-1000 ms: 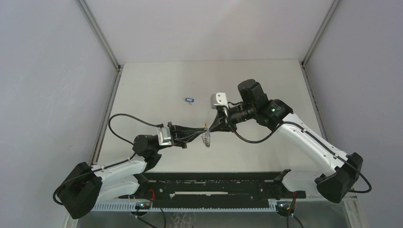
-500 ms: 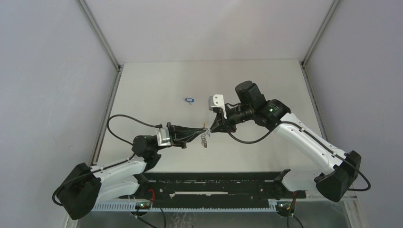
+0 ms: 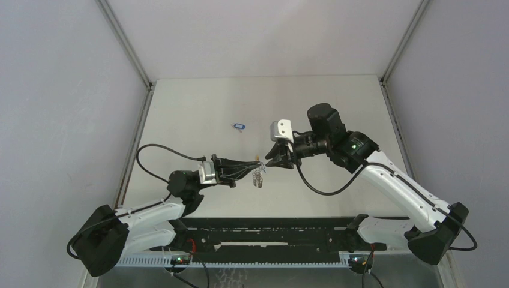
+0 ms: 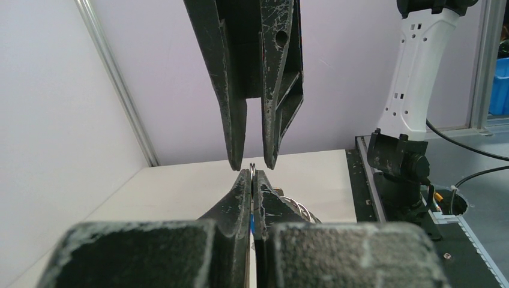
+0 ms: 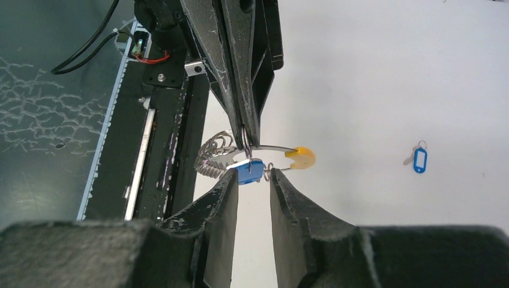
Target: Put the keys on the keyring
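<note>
The right gripper (image 5: 251, 175) has shifted only a little since a moment ago, its tips staying at the keyring (image 5: 215, 157). Its fingers sit slightly parted and empty, just short of a blue-tagged key (image 5: 247, 172) just under the ring's wire. The left gripper (image 5: 247, 139) is clenched on the keyring. Threading looks underway; the second key (image 5: 419, 159) lies well beyond the keyring
</note>
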Controlling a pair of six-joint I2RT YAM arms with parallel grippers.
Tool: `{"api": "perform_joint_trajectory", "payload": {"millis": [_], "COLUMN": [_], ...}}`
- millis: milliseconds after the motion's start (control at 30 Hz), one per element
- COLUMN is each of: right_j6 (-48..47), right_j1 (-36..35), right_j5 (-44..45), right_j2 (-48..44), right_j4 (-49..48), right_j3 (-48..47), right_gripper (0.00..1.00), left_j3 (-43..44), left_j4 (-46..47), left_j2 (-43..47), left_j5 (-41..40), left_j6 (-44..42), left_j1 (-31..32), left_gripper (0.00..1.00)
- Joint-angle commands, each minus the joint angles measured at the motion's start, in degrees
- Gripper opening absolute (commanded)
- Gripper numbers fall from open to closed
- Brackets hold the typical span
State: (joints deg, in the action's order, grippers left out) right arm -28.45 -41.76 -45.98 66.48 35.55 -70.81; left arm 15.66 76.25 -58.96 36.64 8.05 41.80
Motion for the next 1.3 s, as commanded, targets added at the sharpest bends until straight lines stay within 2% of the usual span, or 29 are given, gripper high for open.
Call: {"api": "perform_joint_trajectory", "payload": {"millis": [0, 233, 367, 467, 500, 633, 900, 1133, 1267], "right_j6": [0.8, 0.3, -0.2, -0.8, -0.9, -1.5, -3.3, -3.1, -1.5], "right_j1": [-0.8, -1.0, -1.0, -1.0, -1.0, -1.2, -3.8, -4.4, -4.1], "right_j5": [-0.3, -0.9, -1.8, -2.1, -2.2, -0.7, 9.7, 12.0, 16.5], "right_j2": [0.8, 1.9, 2.5, 2.8, 2.9, 3.3, 4.6, 4.4, 2.2], "right_j4": [-3.5, -3.6, -2.8, -2.1, -1.8, -0.7, 1.9, 1.9, 2.1], "right_j3": [0.0, 0.0, 0.0, 0.0, 0.0, 0.0, 0.0, 0.0, 0.8], "right_gripper": [0.26, 0.2, 0.12, 0.0, 0.0, 0.0, 0.0, 0.0, 0.19], "left_j3": [-1.0, -0.9, -0.9, -0.9, -1.0, -1.2, -1.0, -1.1, -1.9], "left_j4": [3.9, 3.9, 3.9, 3.9, 3.9, 3.9, 3.9, 4.0, 3.9], "left_j2": [0.2, 0.2, 0.3, 0.9, 1.0, 1.3, 1.3, 1.2, 1.2], "left_j5": [-0.4, -0.4, -0.4, -0.6, -0.6, -0.9, -1.7, -2.0, -2.7], "left_j6": [0.7, 0.7, 0.9, 0.9, 0.9, 0.8, 0.8, 0.7, 0.3], "left_j1": [-0.3, -0.3, -0.3, -0.3, -0.3, -0.3, -0.3, -0.3, -0.3], "left_gripper": [0.0, 0.0, 0.0, 0.0, 0.0, 0.0, 0.0, 0.0, 0.0]}}
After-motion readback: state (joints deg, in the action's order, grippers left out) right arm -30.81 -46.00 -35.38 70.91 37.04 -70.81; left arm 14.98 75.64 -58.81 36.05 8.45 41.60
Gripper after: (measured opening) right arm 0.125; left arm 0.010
